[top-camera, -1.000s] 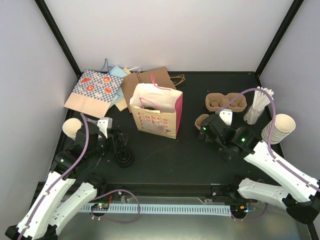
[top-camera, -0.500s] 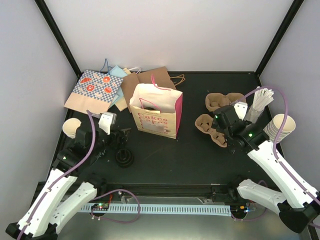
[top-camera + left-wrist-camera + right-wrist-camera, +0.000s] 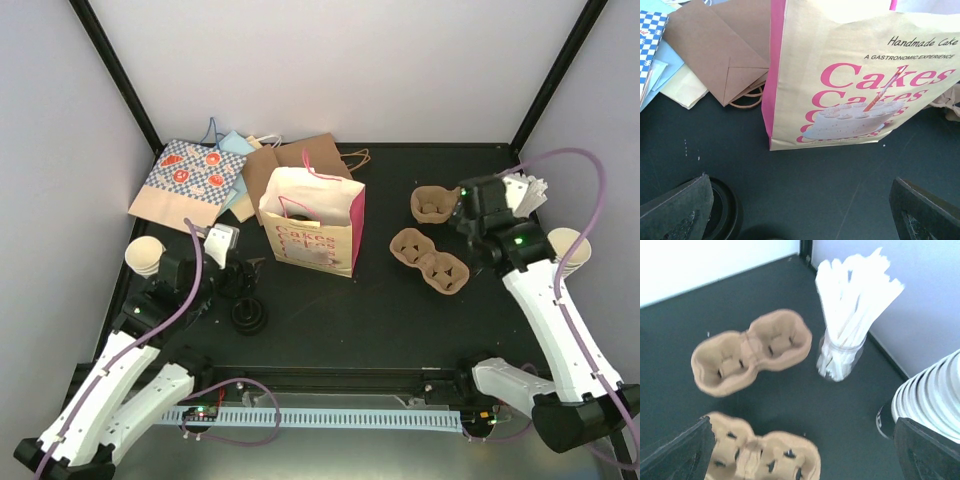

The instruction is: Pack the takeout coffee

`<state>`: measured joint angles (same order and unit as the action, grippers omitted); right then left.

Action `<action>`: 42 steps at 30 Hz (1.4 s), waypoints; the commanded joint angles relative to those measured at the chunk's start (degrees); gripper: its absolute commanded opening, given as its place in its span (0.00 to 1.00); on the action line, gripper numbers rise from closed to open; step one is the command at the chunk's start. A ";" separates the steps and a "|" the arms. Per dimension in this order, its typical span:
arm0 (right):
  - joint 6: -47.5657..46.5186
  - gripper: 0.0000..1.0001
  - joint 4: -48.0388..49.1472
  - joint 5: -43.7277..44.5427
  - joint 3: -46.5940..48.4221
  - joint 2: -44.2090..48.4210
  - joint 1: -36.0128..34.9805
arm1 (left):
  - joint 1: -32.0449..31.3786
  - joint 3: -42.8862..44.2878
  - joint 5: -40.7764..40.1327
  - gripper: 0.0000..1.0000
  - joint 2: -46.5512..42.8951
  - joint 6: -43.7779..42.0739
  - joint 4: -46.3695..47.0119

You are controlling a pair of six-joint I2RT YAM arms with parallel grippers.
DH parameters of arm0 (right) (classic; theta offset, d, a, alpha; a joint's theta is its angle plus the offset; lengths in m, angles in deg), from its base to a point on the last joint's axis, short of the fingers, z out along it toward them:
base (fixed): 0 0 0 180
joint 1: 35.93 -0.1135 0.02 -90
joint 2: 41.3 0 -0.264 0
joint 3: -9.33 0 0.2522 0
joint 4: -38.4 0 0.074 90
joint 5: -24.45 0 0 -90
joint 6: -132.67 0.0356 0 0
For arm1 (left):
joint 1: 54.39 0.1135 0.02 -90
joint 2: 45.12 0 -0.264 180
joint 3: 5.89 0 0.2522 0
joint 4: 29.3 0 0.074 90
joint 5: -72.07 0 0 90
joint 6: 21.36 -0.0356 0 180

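Note:
No takeout coffee shows in any view. An upright "Cakes" paper bag [image 3: 310, 235] stands mid-table, its printed face filling the left wrist view [image 3: 860, 75]. My left gripper [image 3: 236, 278] hovers just left of the bag, open [image 3: 800, 220], with only bare table between its fingers. My right gripper [image 3: 480, 225] is open above the far right of the table [image 3: 802, 460], holding nothing. Two brown pulp cup carriers lie below it, one farther back [image 3: 432, 203] [image 3: 752, 352], one nearer [image 3: 428, 258] [image 3: 762, 455].
A stack of loose black lids [image 3: 248, 315] [image 3: 725, 210] sits by the left gripper. Lidless cream cup stacks stand at the left [image 3: 143, 255] and right [image 3: 570, 245] [image 3: 935, 395]. A jar of white stirrers [image 3: 850, 315] is at the right wall. Flat paper bags [image 3: 190, 180] lie at the back left.
My right arm has swung back and to the right, uncovering the nearer carrier. The left gripper has edged forward toward the bag. Both stay open.

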<state>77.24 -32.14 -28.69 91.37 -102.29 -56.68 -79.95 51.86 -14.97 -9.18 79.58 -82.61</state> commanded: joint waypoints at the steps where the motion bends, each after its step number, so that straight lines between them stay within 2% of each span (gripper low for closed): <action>1: -2.14 1.00 -3.73 -4.14 6.86 -1.65 6.52 | 0.28 0.55 -0.62 0.99 -1.35 -0.37 1.53; 4: -1.14 1.00 -6.88 -6.04 9.37 -1.96 10.97 | 0.29 0.44 0.36 0.99 -1.95 -0.43 1.79; 9: -2.53 1.00 -11.10 -9.61 16.19 -0.70 20.49 | 0.28 0.31 7.18 0.99 -3.17 -0.66 6.60; 11: -3.60 1.00 -13.33 -10.17 20.44 -1.59 23.60 | 0.25 -0.71 9.20 0.99 -4.44 1.10 11.48; 15: -3.00 0.91 -16.88 -10.22 26.24 -4.92 26.27 | 0.21 -5.08 13.95 0.99 -6.00 3.95 23.20; 20: -3.13 0.83 -16.85 -18.14 25.66 -7.96 33.68 | -0.40 -7.74 16.98 0.99 -4.96 3.24 35.89; 24: -1.49 0.81 -16.08 -23.38 21.56 -8.53 36.38 | -1.09 -7.99 23.17 0.99 -0.58 -2.01 45.16; 27: -0.82 0.81 -13.29 -24.78 16.79 -6.31 36.40 | -2.82 -7.99 28.63 0.99 3.64 -9.25 51.53; 30: -1.10 0.82 -11.64 -24.88 14.40 -4.68 36.40 | -4.55 -7.54 37.33 0.99 8.47 -21.55 57.02; 32: -1.08 0.82 -12.07 -23.26 13.94 -4.37 36.40 | -6.31 -6.12 41.58 0.99 10.94 -31.62 56.98; 34: -1.12 0.82 -12.62 -22.49 13.75 -4.19 36.40 | -8.03 -5.21 40.42 0.99 13.09 -34.97 58.80; 36: -1.37 0.82 -12.59 -22.31 13.50 -3.50 36.40 | -9.20 -3.21 35.06 0.99 16.09 -30.74 61.05; 38: -1.51 0.83 -12.57 -21.75 13.63 -2.72 36.44 | -9.53 1.92 34.80 0.99 20.50 -29.76 57.87; 40: -1.49 0.83 -12.38 -21.01 13.74 -1.50 36.48 | -10.63 7.21 36.92 0.99 25.11 -33.16 52.40; 42: -1.52 0.83 -12.33 -20.18 13.55 -0.57 36.46 | -12.06 10.57 35.25 0.99 28.39 -35.34 50.28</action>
<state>75.79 -45.76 -51.09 105.22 -105.20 -20.49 -89.92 54.39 19.68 14.45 51.19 -30.20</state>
